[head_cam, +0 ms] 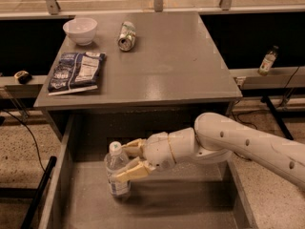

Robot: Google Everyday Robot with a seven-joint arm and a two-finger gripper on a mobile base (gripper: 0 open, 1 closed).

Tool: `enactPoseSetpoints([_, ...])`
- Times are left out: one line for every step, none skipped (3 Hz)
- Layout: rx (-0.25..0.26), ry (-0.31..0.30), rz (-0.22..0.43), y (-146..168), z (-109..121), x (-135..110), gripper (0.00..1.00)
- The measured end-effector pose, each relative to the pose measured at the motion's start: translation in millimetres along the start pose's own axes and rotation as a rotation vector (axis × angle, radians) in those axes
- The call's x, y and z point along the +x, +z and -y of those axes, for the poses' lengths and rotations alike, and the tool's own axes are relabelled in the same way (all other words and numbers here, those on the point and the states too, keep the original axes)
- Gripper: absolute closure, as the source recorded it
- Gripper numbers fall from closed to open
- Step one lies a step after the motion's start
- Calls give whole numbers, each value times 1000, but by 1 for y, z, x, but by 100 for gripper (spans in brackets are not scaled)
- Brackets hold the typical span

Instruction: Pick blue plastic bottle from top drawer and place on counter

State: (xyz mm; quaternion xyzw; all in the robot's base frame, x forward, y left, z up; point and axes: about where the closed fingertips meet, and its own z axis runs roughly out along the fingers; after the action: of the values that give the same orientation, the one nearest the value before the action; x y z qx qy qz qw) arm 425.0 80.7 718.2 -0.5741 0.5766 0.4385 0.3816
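The blue plastic bottle, clear with a white cap, stands upright on the speckled floor of the open top drawer, at its left. My gripper reaches in from the right, its tan fingers closed on the bottle's upper body, one in front and one behind. The bottle's base rests on the drawer floor. The counter is the grey tabletop above the drawer.
On the counter lie a white bowl, a crushed green-white can and a dark snack bag, the bowl and can at the back, the bag at the front left. A small dark bottle stands on a ledge at the right. The drawer's left wall is close to the bottle.
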Motion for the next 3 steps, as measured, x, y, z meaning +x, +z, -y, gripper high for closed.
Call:
enactPoseSetpoints([-29,-41,135,-12,-5,-35,88])
enactPoseSetpoints([31,-103,203,-61,-2,-74,100])
enactPoseSetpoints([128,-145,162,-117,20,-112,100])
